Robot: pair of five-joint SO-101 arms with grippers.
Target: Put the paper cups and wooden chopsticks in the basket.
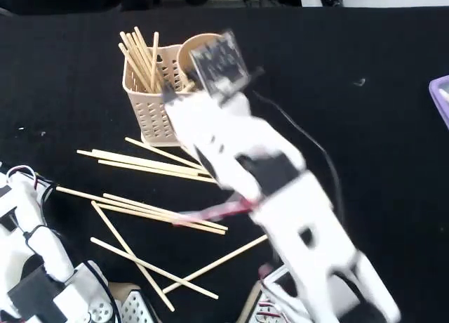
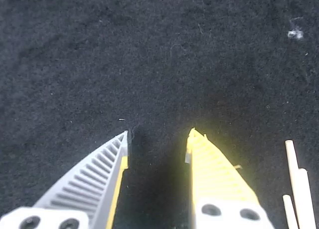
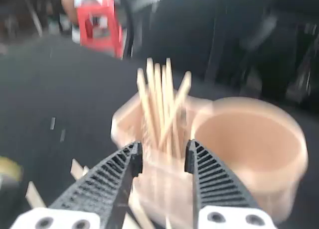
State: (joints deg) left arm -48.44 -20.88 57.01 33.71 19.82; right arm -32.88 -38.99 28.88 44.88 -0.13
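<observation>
While the right gripper (image 3: 163, 149) hangs with its fingers spread and empty, the basket (image 3: 122, 127) sits right in front of its tips, chopsticks (image 3: 159, 99) and a paper cup (image 3: 249, 134) standing in it. The left gripper (image 2: 158, 134) is spread wide too, holding nothing, with loose chopsticks (image 2: 296, 174) just beside it.

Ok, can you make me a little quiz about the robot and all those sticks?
1. True or false: every wooden chopstick is already in the basket.
2. Pick one: the right gripper is A) open, B) shut on a chopstick, C) shut on a cup.
3. Fill in the gap: the left gripper is open over the black ____.
Key: 1 false, because loose chopsticks lie on the table; 2 A; 3 table.
</observation>
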